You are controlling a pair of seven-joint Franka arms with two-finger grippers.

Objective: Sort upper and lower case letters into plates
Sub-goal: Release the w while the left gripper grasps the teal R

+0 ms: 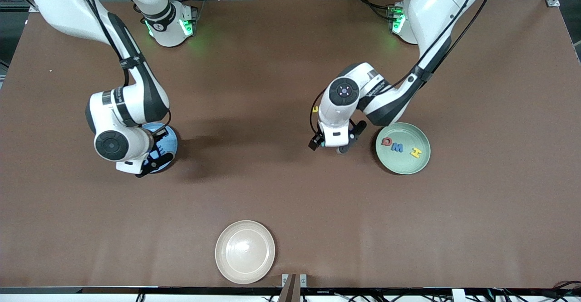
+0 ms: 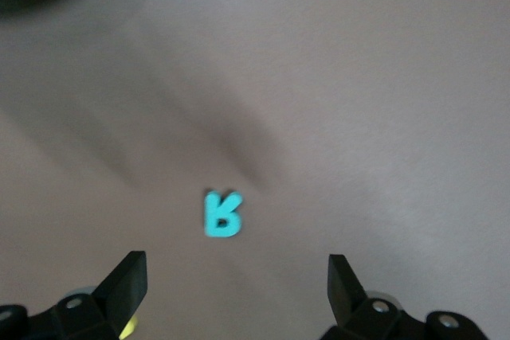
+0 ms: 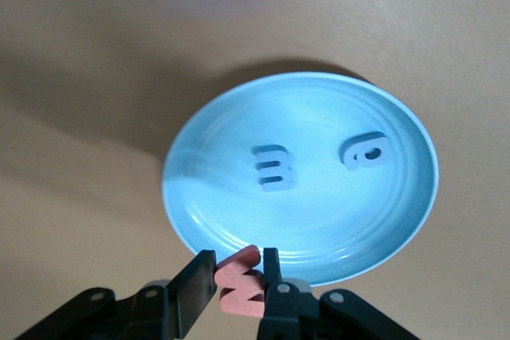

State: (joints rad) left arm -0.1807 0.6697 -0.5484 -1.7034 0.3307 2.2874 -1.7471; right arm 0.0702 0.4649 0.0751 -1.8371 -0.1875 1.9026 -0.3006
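The brown table has wide bare stretches on every side of the work, so neither arm is crowded; the cream-white plate sits alone near the front camera's edge, well apart from both arms.

The pale green plate lies toward the left arm's end, holding a red letter, a blue letter and a yellow letter. The blue plate, toward the right arm's end, holds two pale blue letters.

The right gripper hangs over the blue plate's rim, fingers pinched on a red lowercase letter. Released here, the piece could likely strike the rim and skip out onto the table; a move toward the plate's centre would be safer.

The left gripper hovers with its fingers spread wide over a teal letter lying flat on bare table, beside the green plate. That letter is thin, so the fingers could slide over it or push it aside. A small yellow letter lies close by, at risk of being nudged.
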